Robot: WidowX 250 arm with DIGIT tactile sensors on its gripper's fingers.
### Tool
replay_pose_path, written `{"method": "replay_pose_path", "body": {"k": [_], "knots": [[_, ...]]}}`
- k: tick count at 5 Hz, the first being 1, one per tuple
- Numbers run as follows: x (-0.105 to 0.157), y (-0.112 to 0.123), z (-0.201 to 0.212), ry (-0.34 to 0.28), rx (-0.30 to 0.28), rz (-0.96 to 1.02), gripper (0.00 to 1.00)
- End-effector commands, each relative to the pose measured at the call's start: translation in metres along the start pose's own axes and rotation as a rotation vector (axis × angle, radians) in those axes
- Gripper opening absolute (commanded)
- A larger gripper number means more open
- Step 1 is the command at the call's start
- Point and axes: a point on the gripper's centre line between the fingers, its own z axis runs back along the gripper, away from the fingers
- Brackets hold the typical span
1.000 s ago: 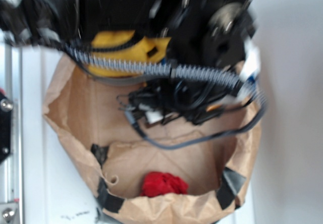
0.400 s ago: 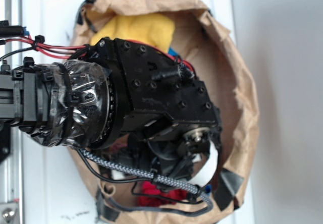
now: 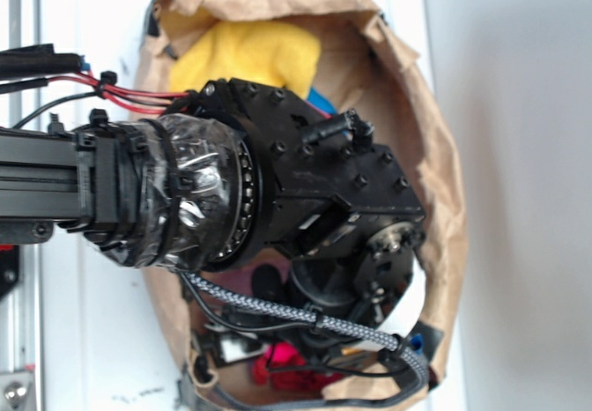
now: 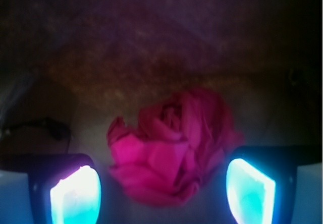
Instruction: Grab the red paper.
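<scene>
Your tool (image 4: pixel 162 193) gapes wide; red paper (image 4: pixel 171 151) sits between its fingers, slightly ahead, untouched. Descend straight.

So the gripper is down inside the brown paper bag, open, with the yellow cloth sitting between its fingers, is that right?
Not quite. It is the red paper, not the yellow cloth, that sits between the fingers. The wrist view shows this. The gripper is open and down inside the brown paper bag; the exterior view shows the cloth at the bag's far end.
</scene>
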Motion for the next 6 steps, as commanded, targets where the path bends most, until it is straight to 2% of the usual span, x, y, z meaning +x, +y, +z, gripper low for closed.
{"method": "replay_pose_path", "body": {"k": [1, 2, 3, 4, 5, 6], "knots": [[0.016, -0.024, 0.008, -0.025, 0.017, -0.084, 1.0], [0.018, -0.027, -0.01, 0.025, 0.018, -0.096, 1.0], [0.018, -0.028, -0.023, 0.016, -0.058, -0.055, 1.0], [0.02, -0.033, -0.032, 0.03, -0.109, -0.052, 1.0], [0.019, -0.031, -0.031, 0.018, -0.112, -0.05, 0.0], [0.019, -0.031, -0.03, 0.018, -0.108, -0.045, 0.0]]}}
